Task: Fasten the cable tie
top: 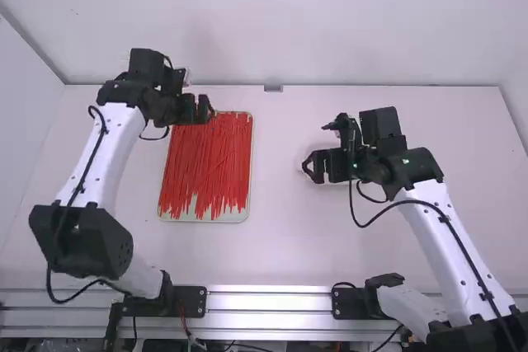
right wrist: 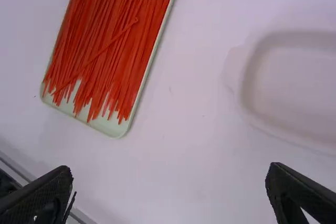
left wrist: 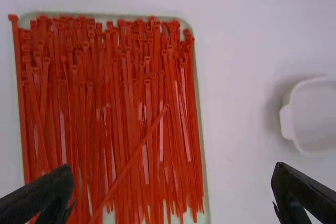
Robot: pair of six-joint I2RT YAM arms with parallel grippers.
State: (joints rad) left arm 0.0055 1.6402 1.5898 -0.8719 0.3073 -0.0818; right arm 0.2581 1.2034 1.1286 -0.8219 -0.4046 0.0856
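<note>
first, the left gripper [left wrist: 173, 198]: its two black fingers [left wrist: 44, 195] are spread wide and grasp nothing. between and just beyond the fingertips lies a dense bundle of thin red plastic cable ties [left wrist: 105, 103], side by side on a flat pale rectangular tray with rounded corners [left wrist: 196, 72]. one single red tie [left wrist: 136, 150] lies slantwise across the others, running from near one finger towards the middle of the bundle. outside the other finger, apart from the tray, stands a white plastic tub [left wrist: 310, 124].

the right gripper [right wrist: 170, 190] is likewise released, fingers [right wrist: 42, 192] far apart and holding nothing, with bare white table [right wrist: 178, 129] between them. beyond one finger lies the tray [right wrist: 113, 128] with the ties [right wrist: 110, 35]; beyond the other, the tub [right wrist: 294, 87].

from above, the left gripper [top: 202, 109] hangs over the far end of the tray [top: 206, 218]; the right gripper [top: 315, 166] is well apart from the ties [top: 210, 162].
</note>
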